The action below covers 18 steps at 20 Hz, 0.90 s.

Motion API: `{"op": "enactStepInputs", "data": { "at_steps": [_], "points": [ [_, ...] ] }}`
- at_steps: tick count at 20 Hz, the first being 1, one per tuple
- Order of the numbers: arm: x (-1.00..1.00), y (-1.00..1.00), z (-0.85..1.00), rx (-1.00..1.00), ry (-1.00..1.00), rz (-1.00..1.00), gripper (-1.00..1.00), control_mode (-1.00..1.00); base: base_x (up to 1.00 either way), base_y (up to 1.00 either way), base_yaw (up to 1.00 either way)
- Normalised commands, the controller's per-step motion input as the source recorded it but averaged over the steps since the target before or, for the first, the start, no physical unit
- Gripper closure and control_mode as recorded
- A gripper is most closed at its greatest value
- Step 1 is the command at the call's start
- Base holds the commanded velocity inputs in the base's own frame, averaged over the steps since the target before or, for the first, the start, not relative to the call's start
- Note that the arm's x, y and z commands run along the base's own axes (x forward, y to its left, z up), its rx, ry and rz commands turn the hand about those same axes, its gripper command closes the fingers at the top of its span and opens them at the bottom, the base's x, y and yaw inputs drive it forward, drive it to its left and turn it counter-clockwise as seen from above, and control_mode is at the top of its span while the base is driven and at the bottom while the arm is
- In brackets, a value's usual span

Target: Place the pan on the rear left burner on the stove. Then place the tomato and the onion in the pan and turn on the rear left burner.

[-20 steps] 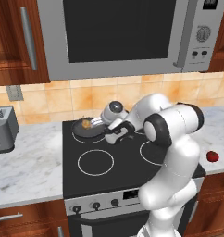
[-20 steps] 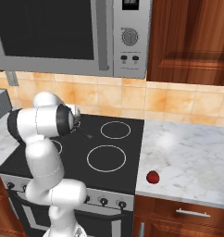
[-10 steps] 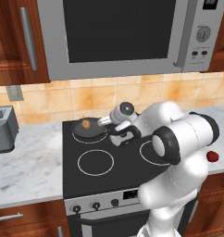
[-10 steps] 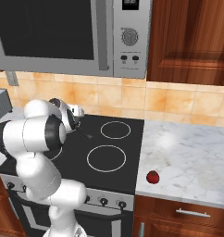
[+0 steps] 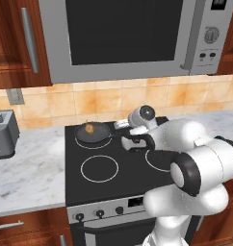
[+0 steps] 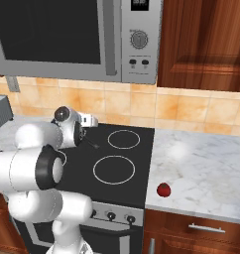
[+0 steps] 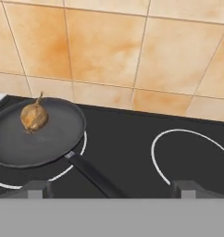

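Gripper spread empty above the pan holding the onion; right base camera shows the tomato.

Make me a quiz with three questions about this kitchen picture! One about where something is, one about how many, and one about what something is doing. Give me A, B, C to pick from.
1. Where is the tomato?
A. In the pan
B. On the marble counter right of the stove
C. On top of the toaster

2. How many vegetables lie in the pan?
A. One
B. Two
C. None

3. What is the end effector doing?
A. Squeezing the onion
B. Gripping the pan's handle
C. Open, holding nothing

Answers:
1. B: the red ball sits on the counter near its front edge, beside the stove.
2. A: only the onion rests inside the pan, which sits on the rear left burner.
3. C: the fingertips stand wide apart with nothing between them, above the handle.
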Motion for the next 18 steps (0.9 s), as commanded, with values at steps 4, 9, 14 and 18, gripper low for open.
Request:
{"op": "enactStepInputs", "data": {
  "at_steps": [4,9,14,18],
  "points": [
    [-0.46,-0.53,0.29,0.0,0.0,-0.05,-1.0,-1.0,0.0,0.0,0.0],
    [-0.48,-0.55,0.2,0.0,0.0,-0.05,-1.0,-1.0,0.0,0.0,0.0],
    [-0.35,-0.51,0.16,0.0,0.0,-0.06,-1.0,-1.0,0.0,0.0,0.0],
    [-0.3,-0.48,0.14,-0.01,0.0,-0.07,-1.0,-1.0,0.0,0.0,0.0]
  ]
}}
